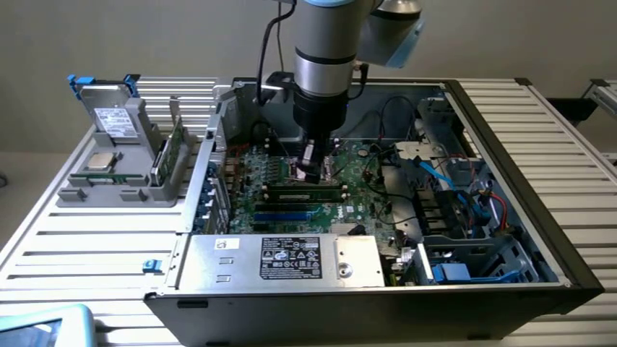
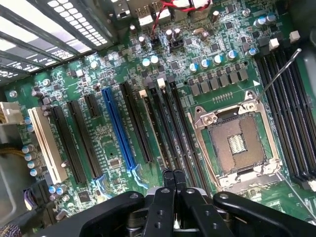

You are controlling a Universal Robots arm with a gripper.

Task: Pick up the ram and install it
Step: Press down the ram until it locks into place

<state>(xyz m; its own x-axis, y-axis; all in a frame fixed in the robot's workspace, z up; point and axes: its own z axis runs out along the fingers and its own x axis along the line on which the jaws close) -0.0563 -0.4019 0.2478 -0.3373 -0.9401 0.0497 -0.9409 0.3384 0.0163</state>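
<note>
My fingers point(image 2: 173, 185) pressed together, empty, low over motherboard point(image 2: 123, 89) inside open PC case point(image 1: 501, 137). Ram point(image 1: 306, 194) stands on edge in slot just below my gripper point(image 1: 311, 170), apparently seated. Judge stick light, stiff, fragile; hold by long edges, avoid chips, contacts.

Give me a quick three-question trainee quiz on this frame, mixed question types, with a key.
1. True or false: the gripper has its fingers shut.
2. The gripper hangs over: A) the motherboard inside the open computer case; B) the grey parts holder outside the case; C) the labelled power supply.
3. Fill in: the processor socket on the motherboard is ____.

Key: 1 true; 2 A; 3 empty.
</note>
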